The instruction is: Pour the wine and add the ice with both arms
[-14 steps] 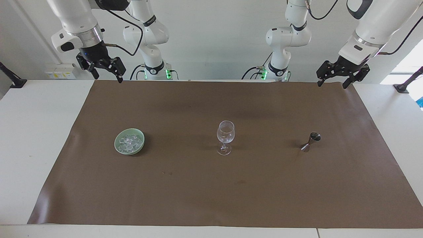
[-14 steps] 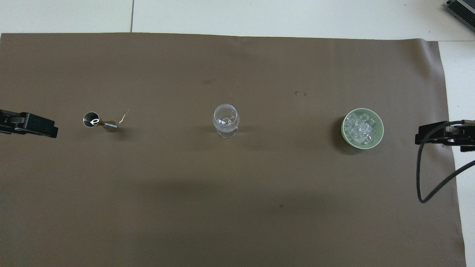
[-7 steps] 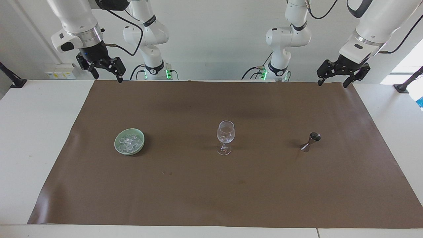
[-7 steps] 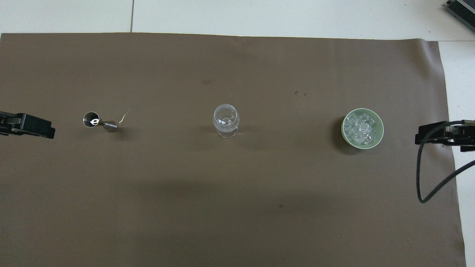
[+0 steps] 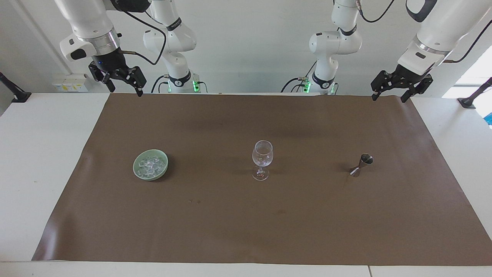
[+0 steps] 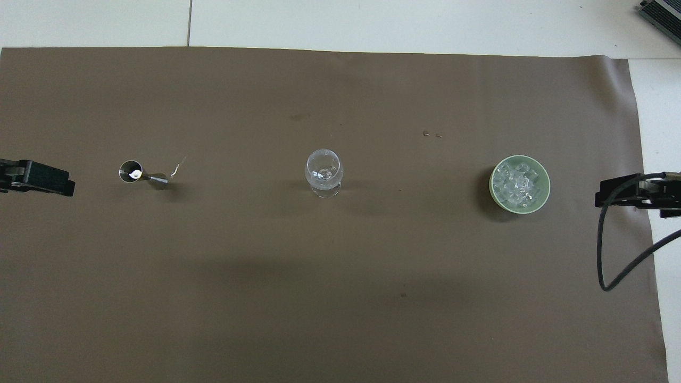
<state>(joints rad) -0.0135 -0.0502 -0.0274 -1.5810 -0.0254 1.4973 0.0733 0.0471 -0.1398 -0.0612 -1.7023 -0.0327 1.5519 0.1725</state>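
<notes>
A clear stemmed wine glass [image 5: 262, 159] [image 6: 324, 171] stands upright mid-mat. A pale green bowl [image 5: 137, 172] [image 6: 545, 187] holds the ice [image 5: 150, 165] [image 6: 516, 183], several small clear cubes, toward the right arm's end. A steel jigger [image 5: 361, 164] [image 6: 141, 174] stands toward the left arm's end. My left gripper [image 5: 389, 97] [image 6: 50, 180] hangs open and empty, high over the mat at its end of the table. My right gripper [image 5: 126, 89] [image 6: 620, 194] also hangs open and empty over the middle of the mat's edge at its end.
A brown mat [image 5: 246, 223] [image 6: 340, 298] covers most of the white table [image 5: 38, 154]. A black cable [image 6: 606, 255] loops down from the right arm. A few small specks [image 5: 194, 201] lie on the mat.
The left gripper has drifted slightly outward toward its end of the table. The right arm has stayed put.
</notes>
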